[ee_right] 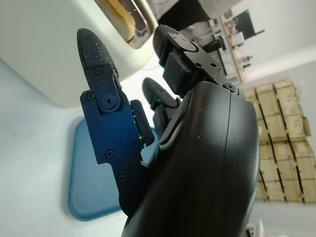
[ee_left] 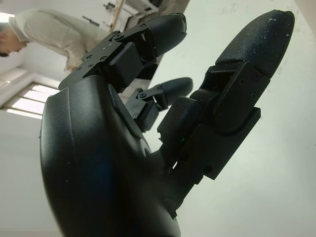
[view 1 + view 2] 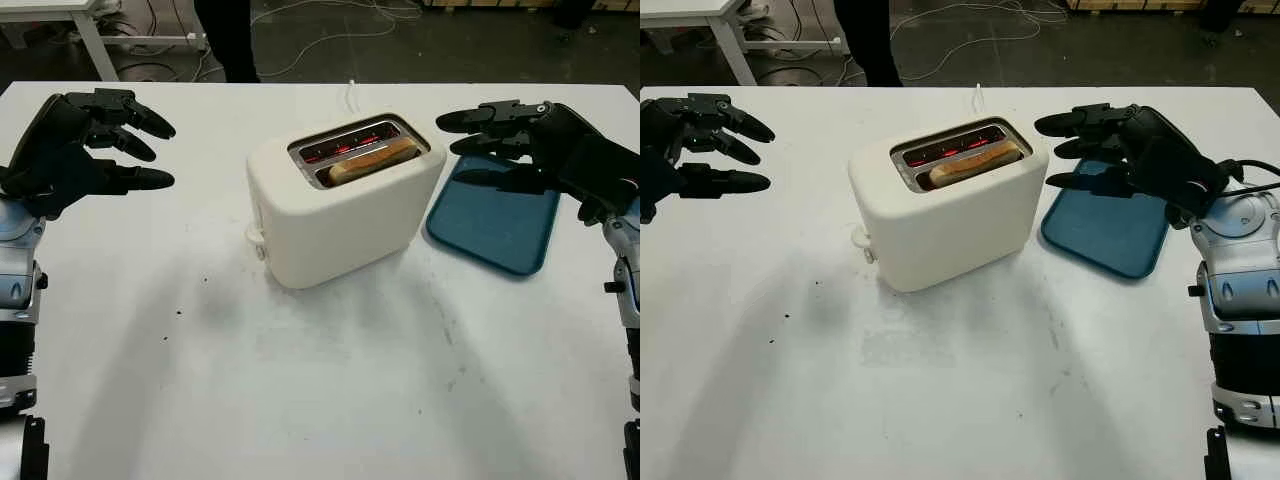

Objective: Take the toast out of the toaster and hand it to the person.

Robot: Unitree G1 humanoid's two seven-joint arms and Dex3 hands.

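A cream toaster [image 3: 340, 210] stands mid-table with its slots glowing red inside. One slice of toast [image 3: 372, 160] sticks up from the nearer slot; the toast [image 1: 120, 15] also shows in the right wrist view. My right hand [image 3: 500, 145] hovers open just right of the toaster, above the blue tray, fingers pointing at the toast. My left hand [image 3: 120, 140] hangs open over the table's left side, well apart from the toaster. A person [image 2: 44, 32] in a light top bends over in the left wrist view.
A blue tray [image 3: 495, 225] lies flat to the right of the toaster. The toaster's white cord [image 3: 352, 95] runs to the table's far edge. Dark trouser legs [image 3: 228, 40] stand beyond the far edge, beside a white table frame [image 3: 90, 40].
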